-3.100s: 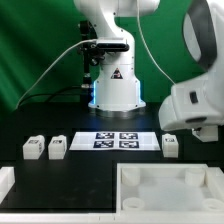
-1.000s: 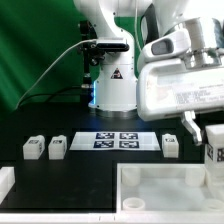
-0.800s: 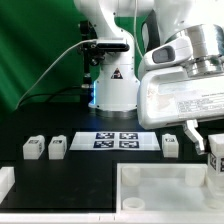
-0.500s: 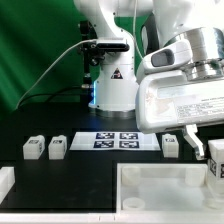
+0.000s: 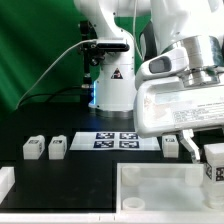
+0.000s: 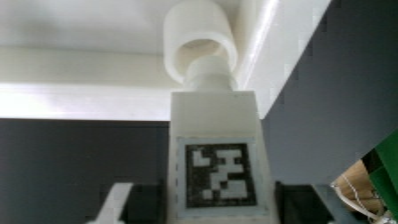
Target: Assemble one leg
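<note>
My gripper point(image 5: 209, 153) is shut on one leg point(image 5: 214, 170), a small white post with a black-and-white tag, and holds it above the right part of the large white tray-like body point(image 5: 160, 186). In the wrist view the leg point(image 6: 217, 150) sits upright between the two fingers point(image 6: 121, 205), tag facing the camera, its round end pointing at the white body point(image 6: 71, 70). Three more legs lie on the black table: two at the exterior view's left point(image 5: 34, 147) point(image 5: 57, 147) and one at the right point(image 5: 170, 146).
The marker board point(image 5: 120, 140) lies in the middle of the table behind the body. Another white part point(image 5: 5, 182) sits at the lower left corner. The robot base point(image 5: 115, 85) stands behind, with a green backdrop.
The arm has come in from the exterior view's right with the leg in the gripper. Over the last second it has shifted slightly left and lower above the body.
</note>
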Tool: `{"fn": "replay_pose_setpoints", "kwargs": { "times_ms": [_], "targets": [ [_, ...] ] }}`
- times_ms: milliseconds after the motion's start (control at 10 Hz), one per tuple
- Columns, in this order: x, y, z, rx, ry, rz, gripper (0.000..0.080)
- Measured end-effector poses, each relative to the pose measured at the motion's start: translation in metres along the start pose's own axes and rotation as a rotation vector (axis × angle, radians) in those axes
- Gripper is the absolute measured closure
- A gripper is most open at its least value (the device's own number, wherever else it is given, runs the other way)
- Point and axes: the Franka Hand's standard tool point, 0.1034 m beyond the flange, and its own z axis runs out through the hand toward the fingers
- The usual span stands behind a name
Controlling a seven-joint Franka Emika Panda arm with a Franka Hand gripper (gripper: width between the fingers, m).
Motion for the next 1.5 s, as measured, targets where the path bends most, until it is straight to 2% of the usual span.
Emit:
{"fn": "replay_pose_setpoints", "kwargs": {
  "times_ms": [400,800,900,1100,1500],
  "targets": [
    [-0.004,0.004,-0.003,-0.007,0.019,-0.017,0.0508],
    [-0.006,0.002,-0.003,-0.006,0.024,-0.021,0.0508],
    [-0.011,-0.003,-0.001,0.000,0.008,-0.025,0.0507],
    [-0.017,-0.001,0.003,-0.003,0.003,-0.016,0.0507],
    [-0.015,-0.001,0.007,-0.016,0.044,0.012,0.0506]
  ]
}}
